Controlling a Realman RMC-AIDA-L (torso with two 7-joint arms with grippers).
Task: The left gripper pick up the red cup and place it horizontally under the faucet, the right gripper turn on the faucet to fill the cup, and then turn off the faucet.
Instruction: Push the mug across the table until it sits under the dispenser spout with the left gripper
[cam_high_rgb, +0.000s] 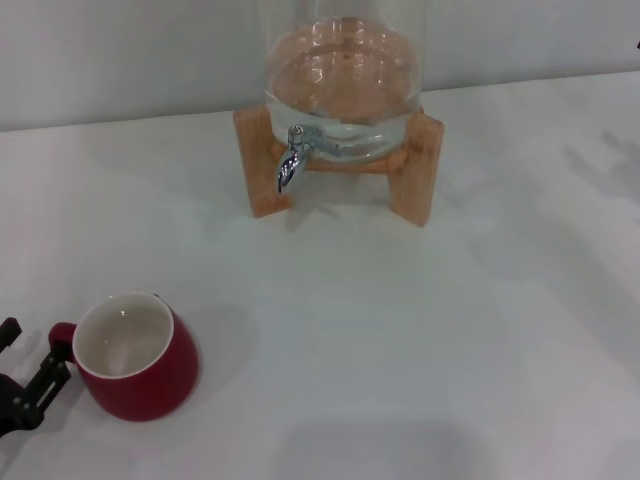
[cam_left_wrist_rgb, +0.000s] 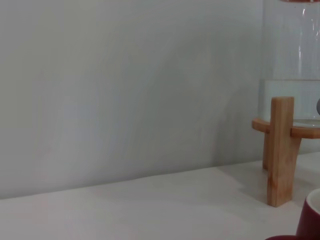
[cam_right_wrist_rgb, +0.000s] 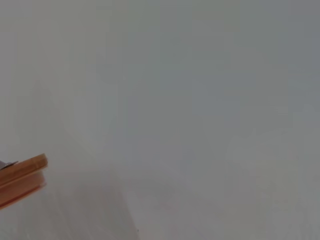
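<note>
Near left corner of table (cam_high_rgb: 420, 340): my left gripper (cam_high_rgb: 22, 375) mostly cut off, fingers spread around red cup (cam_high_rgb: 135, 355) handle, not clamped as far as I see. Cup upright. Far edge: faucet (cam_high_rgb: 293, 158) on glass jar (cam_high_rgb: 343, 80), wooden stand (cam_high_rgb: 268, 170). Right gripper out of view.

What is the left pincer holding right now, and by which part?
Nothing yet: the left pincer sits open at the red cup's handle, not closed on it.

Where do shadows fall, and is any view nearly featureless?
Head view: soft shadows on the table beside the cup and beneath the wooden stand. Right wrist view: almost all blank wall, only a stand edge in one corner.
</note>
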